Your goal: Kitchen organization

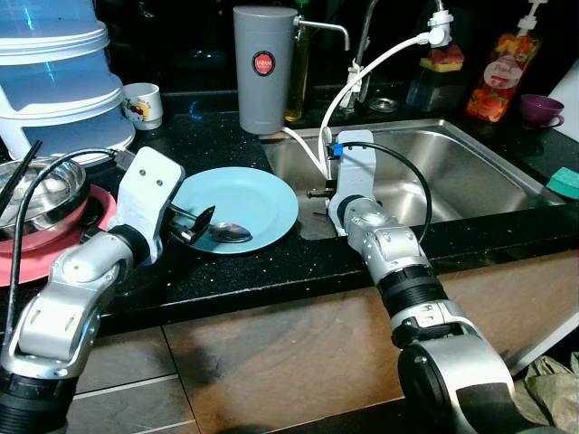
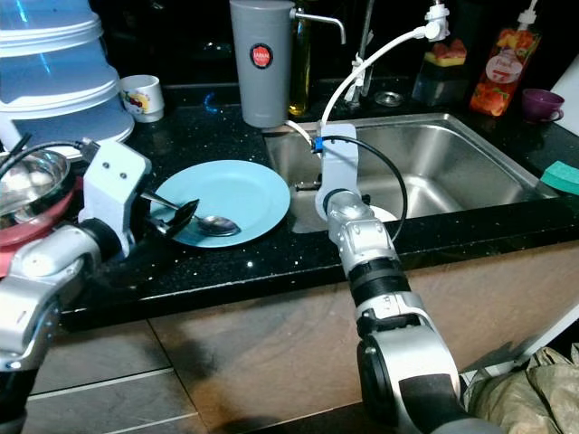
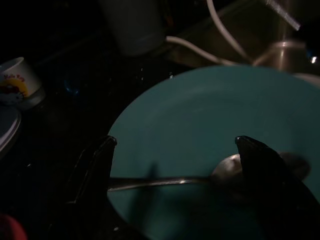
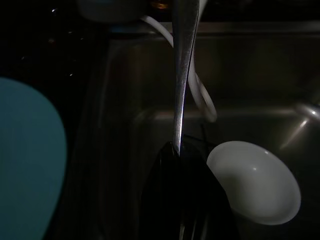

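Left gripper (image 1: 197, 226), fingers apart, straddles the spoon (image 1: 228, 232) lying on the blue plate (image 1: 258, 194), ready to grasp. Right gripper (image 4: 182, 155), clamped on a metal utensil (image 4: 183, 60), hovers over the sink (image 1: 479, 172).

On the counter (image 1: 271, 262) before us, a plate (image 1: 258, 194) lies left of the sink (image 1: 470, 172), with a spoon (image 1: 229, 232) on its near part. Behind the plate stands a canister (image 1: 262, 72); a mug (image 1: 142, 104) sits further left. In the sink lies a bowl (image 4: 255, 180).
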`<state>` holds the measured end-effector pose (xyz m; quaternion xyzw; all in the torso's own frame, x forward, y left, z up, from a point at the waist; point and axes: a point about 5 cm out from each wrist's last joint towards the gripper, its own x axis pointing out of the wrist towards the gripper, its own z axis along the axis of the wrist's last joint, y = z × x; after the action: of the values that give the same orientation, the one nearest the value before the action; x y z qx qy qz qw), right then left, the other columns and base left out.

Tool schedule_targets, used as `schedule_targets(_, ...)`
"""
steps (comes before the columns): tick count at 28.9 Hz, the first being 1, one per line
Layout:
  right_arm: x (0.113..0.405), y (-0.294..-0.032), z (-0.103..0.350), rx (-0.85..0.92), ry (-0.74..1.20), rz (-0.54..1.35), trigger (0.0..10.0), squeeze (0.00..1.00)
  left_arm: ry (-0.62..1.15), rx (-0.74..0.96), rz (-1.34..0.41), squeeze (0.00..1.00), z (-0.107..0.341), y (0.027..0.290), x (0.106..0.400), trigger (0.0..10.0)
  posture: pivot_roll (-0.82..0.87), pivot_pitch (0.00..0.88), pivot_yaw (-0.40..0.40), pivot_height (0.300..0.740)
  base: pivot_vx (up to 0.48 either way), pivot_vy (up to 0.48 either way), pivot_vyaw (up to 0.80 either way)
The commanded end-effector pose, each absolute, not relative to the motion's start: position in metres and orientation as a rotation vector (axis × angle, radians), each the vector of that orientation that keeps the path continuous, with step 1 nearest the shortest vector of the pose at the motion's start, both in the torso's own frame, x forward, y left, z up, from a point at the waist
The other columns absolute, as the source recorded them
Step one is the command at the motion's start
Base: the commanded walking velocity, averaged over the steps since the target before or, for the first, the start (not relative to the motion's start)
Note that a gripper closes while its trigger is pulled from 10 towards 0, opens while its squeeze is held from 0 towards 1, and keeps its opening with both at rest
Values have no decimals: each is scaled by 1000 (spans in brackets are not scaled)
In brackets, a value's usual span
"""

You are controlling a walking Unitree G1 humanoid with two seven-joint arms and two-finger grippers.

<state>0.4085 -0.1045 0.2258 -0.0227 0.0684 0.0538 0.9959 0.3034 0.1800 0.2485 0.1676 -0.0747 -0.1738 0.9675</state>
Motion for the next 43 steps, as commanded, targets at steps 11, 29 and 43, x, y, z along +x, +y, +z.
schedule_targets(11,403,-110,207,-70,152,92,10000,0,-154,303,-307,0,243,176,292,10000,63,73,-26,740,0,0,0)
schedule_targets(29,402,-107,209,-108,148,137,10000,0,-131,321,-193,0,234,183,294,10000,57,96,-95,740,0,0,0)
schedule_targets(43,397,-100,204,-102,151,206,10000,0,-126,310,-187,0,230,180,286,10000,60,93,-116,740,0,0,0)
